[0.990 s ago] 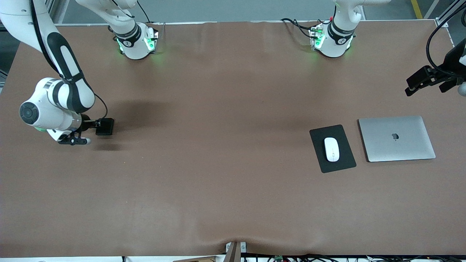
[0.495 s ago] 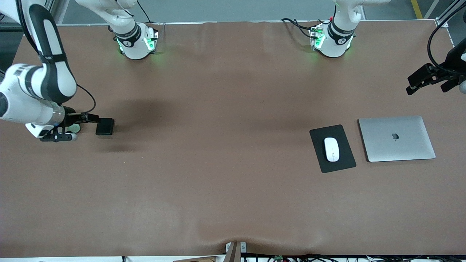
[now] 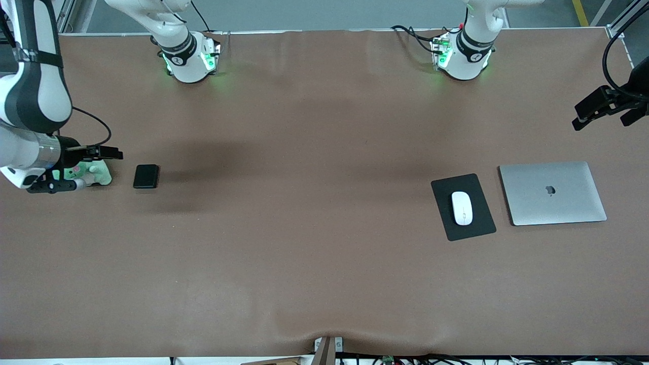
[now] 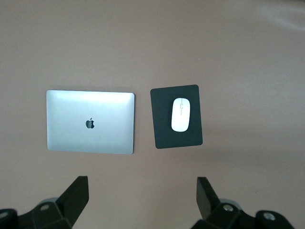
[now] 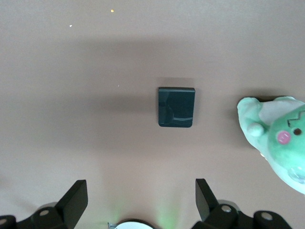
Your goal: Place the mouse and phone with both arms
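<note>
phone (image 3: 146, 176): flat on the table (image 3: 314, 263) toward the right arm's end, nothing touching it. Right wrist view shows it lying alone, just beside a green plush toy (image 5: 279, 138).
mouse (image 3: 462, 208): sits on the black mouse pad (image 3: 480, 223) toward the left arm's end, roughly centred on it. Closed silver laptop (image 3: 552, 192) lies just beside the pad, closer to the table's end.
right gripper (image 3: 104, 152): fingers spread wide, holding nothing. Up over the plush toy, clear of the phone.
left gripper (image 3: 588, 109): fingers spread wide, holding nothing. Hangs high over the table at its own end, well apart from the mouse.
changed, right side: a second ago the right gripper was right at the phone's edge; half a second ago it was backing off; now there is an open gap between them. Phone has not shifted across the three front pictures.
changed, left side: left gripper has drifted slightly up and outward over the same second. Mouse, pad and laptop have not moved.
read: looks like both placements are done. Phone released and stayed put, mouse already on its pad, only the right arm pulling back.
left to do: probably only the retreat to a rest pose.
risk: low. Right arm's wrist passes over the plush toy while withdrawing, so a low sweep could nudge it. Phone is far enough off to be safe.
</note>
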